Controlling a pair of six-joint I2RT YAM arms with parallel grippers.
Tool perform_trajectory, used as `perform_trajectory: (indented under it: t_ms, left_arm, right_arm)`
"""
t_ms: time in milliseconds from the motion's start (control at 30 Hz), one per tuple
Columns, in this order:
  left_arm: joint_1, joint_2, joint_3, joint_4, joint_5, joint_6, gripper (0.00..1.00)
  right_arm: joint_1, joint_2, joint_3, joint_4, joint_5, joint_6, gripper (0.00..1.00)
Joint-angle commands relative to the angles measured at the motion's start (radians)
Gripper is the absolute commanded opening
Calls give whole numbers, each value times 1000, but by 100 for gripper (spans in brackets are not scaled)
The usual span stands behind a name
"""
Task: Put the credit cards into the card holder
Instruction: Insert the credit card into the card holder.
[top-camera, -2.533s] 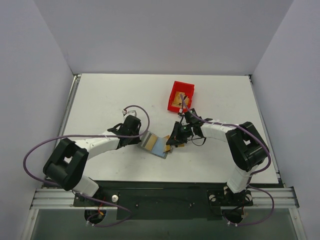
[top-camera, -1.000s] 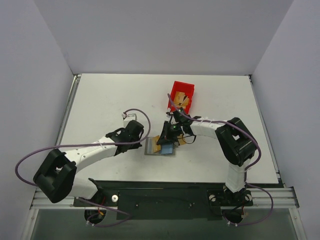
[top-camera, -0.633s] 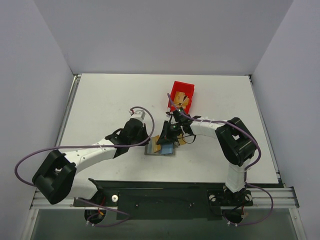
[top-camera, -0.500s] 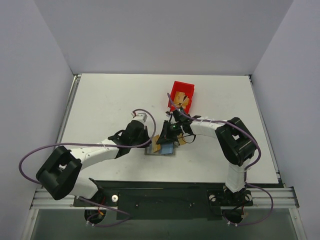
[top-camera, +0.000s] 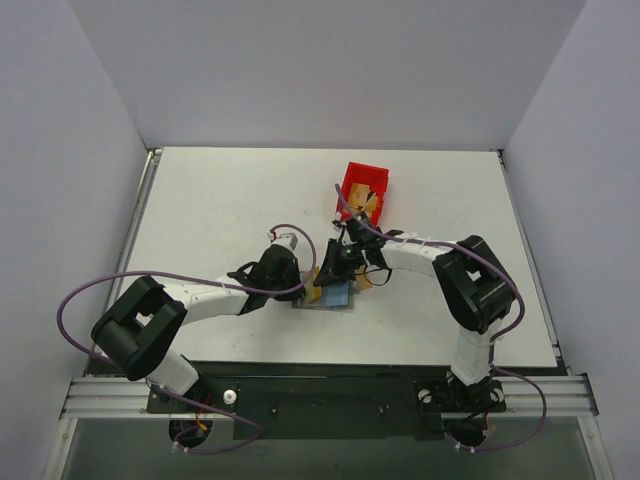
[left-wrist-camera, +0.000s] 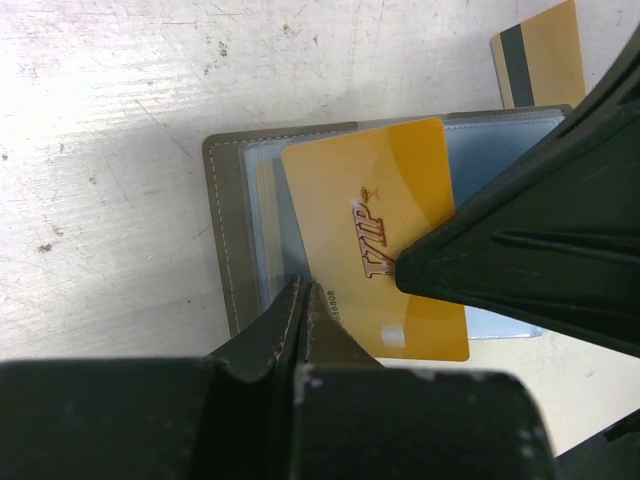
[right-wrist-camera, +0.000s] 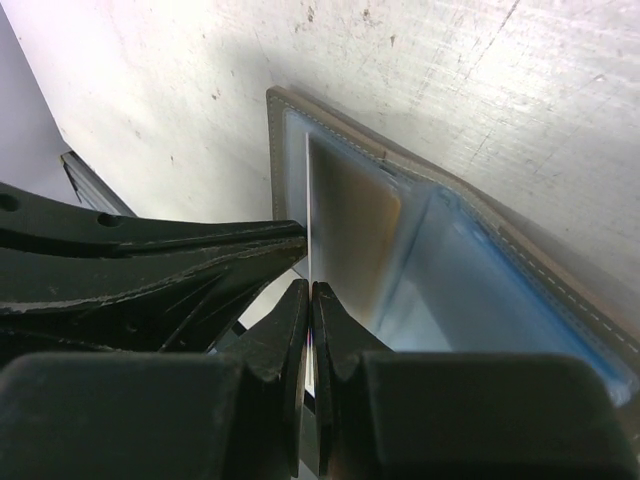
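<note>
Right pincer (right-wrist-camera: 310, 292): clenched on thin gold-tan credit card (left-wrist-camera: 370, 225), slanted over open grey card holder with bluish clear pockets (left-wrist-camera: 222, 230). Left pincer (left-wrist-camera: 302, 292): tips pressed together, touching holder's edge. Holder flat near middle of white table's (top-camera: 220, 200) near edge. Second black-striped gold card (left-wrist-camera: 540, 50) just beyond holder. Small red plastic bin (top-camera: 366, 172) toward far edge.

Both black-and-white arms bend inward, tips almost meeting. The left gripper (top-camera: 298, 286) has its jaws pressed together; the right gripper (top-camera: 329, 281) pinches a thin gold plastic card (left-wrist-camera: 360, 210).
</note>
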Motion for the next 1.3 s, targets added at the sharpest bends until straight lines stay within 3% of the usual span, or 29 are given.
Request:
perform_trajectory:
  t_ms: [0, 267, 733, 1267]
  left_arm:
    - [-4, 38, -14, -8, 4, -10, 0]
    - [-4, 29, -37, -14, -2, -18, 0]
    - [-3, 23, -43, -24, -14, -23, 0]
    - [-1, 17, -37, -40, -28, -26, 0]
  right_arm:
    - [-7, -108, -16, -20, 52, -25, 0]
    - [-52, -208, -108, -28, 91, -26, 0]
    - [-58, -208, -176, -12, 112, -20, 0]
    - [-56, -165, -300, 235, 48, 16, 0]
